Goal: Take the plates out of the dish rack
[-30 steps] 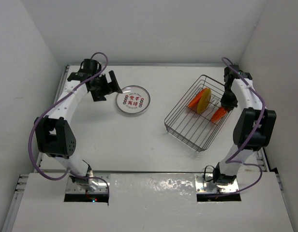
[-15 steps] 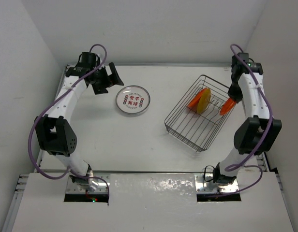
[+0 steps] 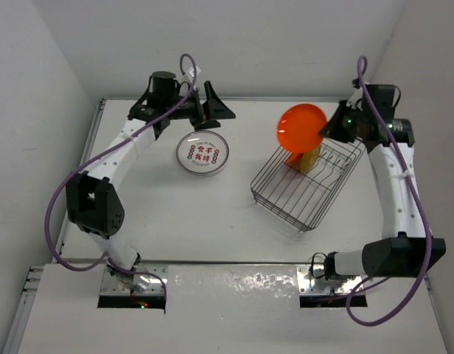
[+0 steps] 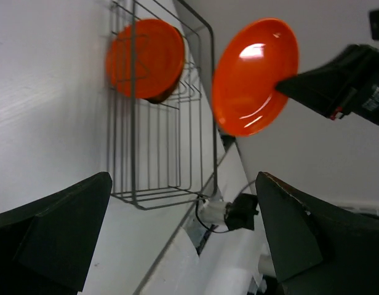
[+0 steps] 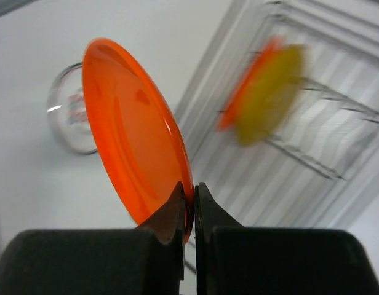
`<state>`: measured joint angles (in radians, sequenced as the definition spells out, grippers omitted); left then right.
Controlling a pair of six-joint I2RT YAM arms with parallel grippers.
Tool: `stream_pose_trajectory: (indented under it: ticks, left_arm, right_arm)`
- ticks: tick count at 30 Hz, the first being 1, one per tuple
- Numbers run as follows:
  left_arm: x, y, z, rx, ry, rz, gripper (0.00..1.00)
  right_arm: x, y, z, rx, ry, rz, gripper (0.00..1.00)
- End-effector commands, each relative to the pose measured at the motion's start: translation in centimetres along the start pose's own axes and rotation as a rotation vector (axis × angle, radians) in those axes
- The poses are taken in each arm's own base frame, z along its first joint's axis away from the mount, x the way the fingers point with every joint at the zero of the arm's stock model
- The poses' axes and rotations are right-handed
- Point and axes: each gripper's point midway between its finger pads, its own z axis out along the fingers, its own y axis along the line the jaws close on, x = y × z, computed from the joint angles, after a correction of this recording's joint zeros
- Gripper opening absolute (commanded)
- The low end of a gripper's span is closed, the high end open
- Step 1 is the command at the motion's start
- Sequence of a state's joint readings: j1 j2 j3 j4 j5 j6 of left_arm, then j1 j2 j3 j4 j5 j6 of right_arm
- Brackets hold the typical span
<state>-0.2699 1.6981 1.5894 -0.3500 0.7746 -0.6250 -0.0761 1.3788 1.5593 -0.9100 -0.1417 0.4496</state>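
Observation:
My right gripper (image 3: 332,127) (image 5: 193,198) is shut on the rim of an orange plate (image 3: 301,127) (image 5: 131,153) and holds it in the air above the far end of the dish rack (image 3: 286,198) (image 4: 159,153). It also shows in the left wrist view (image 4: 254,77). A second orange plate (image 4: 145,58) and a yellow-olive plate (image 3: 312,158) (image 5: 269,92) stand upright in the rack. A white plate with red characters (image 3: 202,153) (image 5: 69,114) lies flat on the table. My left gripper (image 3: 225,110) is open and empty, just behind that plate, pointing right.
White walls enclose the table (image 3: 175,214) at the back and on both sides. The right arm's base (image 4: 229,212) shows beyond the rack in the left wrist view. Purple cables loop along both arms.
My right gripper has lifted the orange plate out of the rack and swung it up and left. My left gripper has moved right along the back, past the white plate.

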Motion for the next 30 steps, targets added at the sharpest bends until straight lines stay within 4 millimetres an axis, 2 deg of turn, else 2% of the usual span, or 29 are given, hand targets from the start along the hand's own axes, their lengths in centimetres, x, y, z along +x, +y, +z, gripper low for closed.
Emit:
stream_pose_trajectory:
  ticks: [1,3,4,6,7,9,10,11,12,13,15,16,17,18,19,20,21,22,23,24,26,27,28,29,30]
  left_arm:
    - [0.3,-3.5,1.2,0.151,0.03,0.043,1.0]
    - [0.4,-3.2,1.7,0.144,0.029,0.035,1.0]
    - [0.4,-2.8,1.9,0.135,0.028,0.028,1.0]
    - [0.5,-2.1,2.1,0.114,0.026,0.013,0.95]
    - [0.5,-1.9,2.2,0.107,0.026,0.012,0.88]
    - [0.9,-1.2,2.5,0.092,0.037,-0.005,0.79]
    - [1.0,-0.9,2.5,0.085,0.037,-0.004,0.62]
    - [1.3,-0.6,2.6,0.075,0.045,-0.015,0.55]
    - [1.6,-0.4,2.6,0.074,0.051,-0.015,0.33]
    - [1.6,-0.4,2.5,0.076,0.051,-0.013,0.21]
    - [2.0,0.0,2.5,0.066,0.054,-0.021,0.04]
    - [2.2,0.3,2.5,0.059,0.057,-0.02,0.0]
    - [2.4,0.4,2.3,0.044,0.06,-0.024,0.0]
    - [2.6,1.4,2.3,-0.002,0.049,-0.034,0.0]
    - [3.7,2.5,1.8,-0.055,0.073,-0.048,0.0]
    - [4.4,3.5,1.5,-0.103,0.083,-0.059,0.0]
    - [5.4,5.8,1.3,-0.197,0.082,-0.076,0.0]
    - [6.3,6.7,0.5,-0.249,0.091,-0.067,0.0]
    - [7.7,8.2,0.0,-0.306,0.114,-0.089,0.0]
    - [9.9,9.8,-0.7,-0.35,0.142,-0.107,0.0]
    - [12.0,11.2,-1.2,-0.376,0.16,-0.124,0.0]
    - [14.3,12.8,-1.7,-0.401,0.194,-0.156,0.0]
    - [14.9,12.8,-2.1,-0.403,0.191,-0.152,0.0]
    - [16.3,13.8,-2.5,-0.427,0.2,-0.163,0.0]
    - [17.1,14.4,-2.6,-0.44,0.213,-0.173,0.0]
  right_arm:
    - [0.0,11.7,-0.6,-0.541,-0.04,-0.057,0.0]
    - [1.0,13.3,0.0,-0.586,-0.021,-0.062,0.0]
    - [1.0,14.9,-0.3,-0.643,-0.028,-0.049,0.0]
    - [1.6,16.2,0.0,-0.692,-0.012,-0.025,0.0]
    - [1.7,17.3,0.1,-0.725,-0.011,-0.014,0.0]
    - [1.7,18.3,0.0,-0.762,-0.007,-0.009,0.0]
    - [1.7,18.9,0.1,-0.786,-0.004,0.007,0.0]
    - [1.7,19.2,0.2,-0.796,-0.001,0.013,0.0]
    - [1.9,19.6,0.4,-0.8,0.01,0.021,0.0]
    - [2.0,19.7,0.6,-0.799,0.017,0.021,0.0]
    - [2.4,19.7,1.1,-0.793,0.033,0.029,0.0]
    - [2.8,19.5,1.4,-0.786,0.048,0.032,0.09]
    - [3.1,19.3,1.7,-0.771,0.059,0.035,0.24]
    - [3.3,18.7,2.2,-0.742,0.06,0.016,0.46]
    - [4.5,17.3,2.7,-0.663,0.107,0.018,0.98]
    - [4.7,16.2,3.1,-0.589,0.106,0.001,0.99]
    - [3.1,13.8,4.0,-0.421,0.03,-0.044,0.99]
    - [4.8,10.9,4.1,-0.268,0.105,-0.037,0.99]
    - [4.0,9.4,4.0,-0.163,0.088,-0.043,0.99]
    - [4.4,5.6,3.9,0.04,0.104,-0.058,0.99]
    - [3.9,3.0,3.3,0.199,0.095,-0.07,0.99]
    - [4.5,1.6,3.2,0.276,0.129,-0.085,0.99]
    - [4.0,0.1,2.9,0.362,0.107,-0.096,0.99]
    - [3.7,-1.0,2.7,0.429,0.089,-0.099,0.99]
    - [3.7,-1.1,2.8,0.432,0.091,-0.097,0.99]
